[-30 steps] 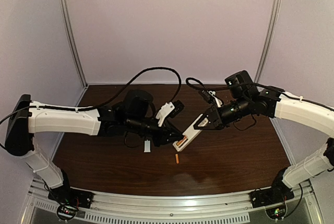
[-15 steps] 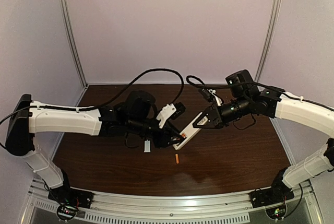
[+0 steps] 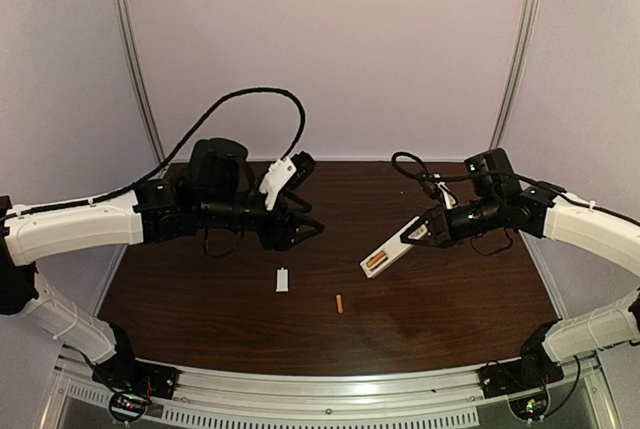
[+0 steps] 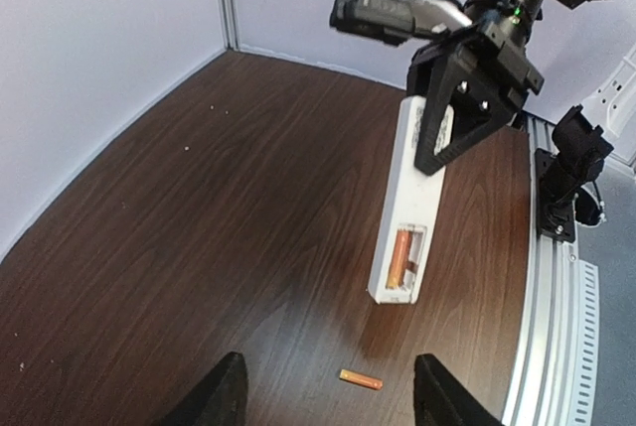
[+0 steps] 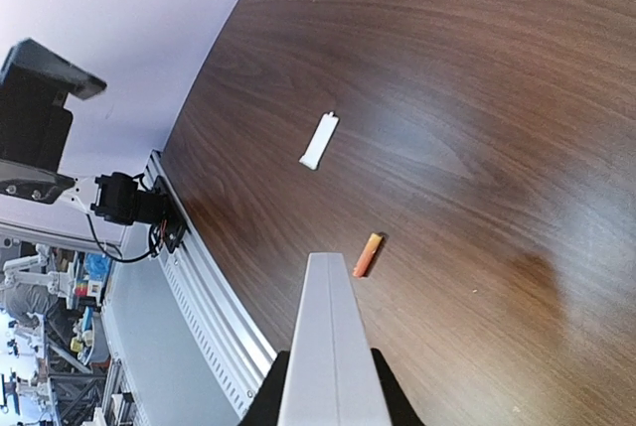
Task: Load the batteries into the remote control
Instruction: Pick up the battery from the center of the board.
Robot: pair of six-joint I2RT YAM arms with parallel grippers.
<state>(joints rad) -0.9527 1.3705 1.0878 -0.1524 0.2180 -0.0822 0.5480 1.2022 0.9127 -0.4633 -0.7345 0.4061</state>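
Right gripper (image 3: 427, 232) pinches one end of the single remote control (image 4: 407, 208) and holds it tilted above the table (image 3: 450, 319), bay side up. Two orange cells show: one battery (image 4: 399, 257) sits in the bay, and the second battery (image 3: 339, 303) lies on the table near the remote's free end. One white cover plate (image 3: 282, 280) lies left of it. Farther left, the left gripper (image 3: 308, 229) hangs wide and empty.

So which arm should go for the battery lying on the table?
Left. The left gripper is open and empty, and the loose battery shows just ahead in its wrist view. The right gripper is shut on the remote control, with a seated battery in its bay.
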